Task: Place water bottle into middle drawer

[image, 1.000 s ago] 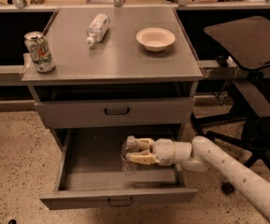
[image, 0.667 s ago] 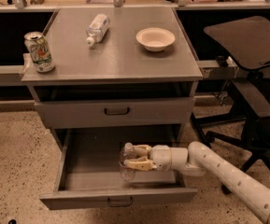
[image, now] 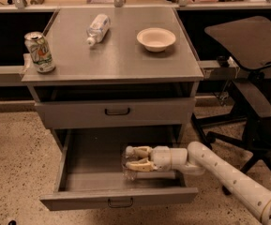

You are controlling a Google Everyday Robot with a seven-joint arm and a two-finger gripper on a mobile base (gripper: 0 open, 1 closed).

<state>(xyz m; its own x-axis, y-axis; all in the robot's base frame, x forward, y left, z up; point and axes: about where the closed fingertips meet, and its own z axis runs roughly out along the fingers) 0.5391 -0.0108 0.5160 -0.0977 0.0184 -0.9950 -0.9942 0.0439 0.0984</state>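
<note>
The middle drawer [image: 92, 159], a wide shallow grey tray with a small dark handle on its low front panel, is pulled open at the bottom of the cabinet. My gripper [image: 134, 158] reaches in from the right and sits inside the drawer, right of centre. Its cream fingers [image: 139, 165] are shut on the water bottle [image: 127, 171], a clear plastic bottle that shows faintly between and just below them, close to the drawer floor.
On the cabinet top [image: 121, 55] are a green soda can [image: 39, 52] at the left edge, a stubby clear bottle [image: 97, 28] lying down, and a white bowl [image: 156, 39]. The upper drawer [image: 116, 111] is closed. A black office chair [image: 252, 83] stands right.
My gripper has sunk a little lower into the open drawer with the bottle still in it. Nothing on the cabinet top has moved.
</note>
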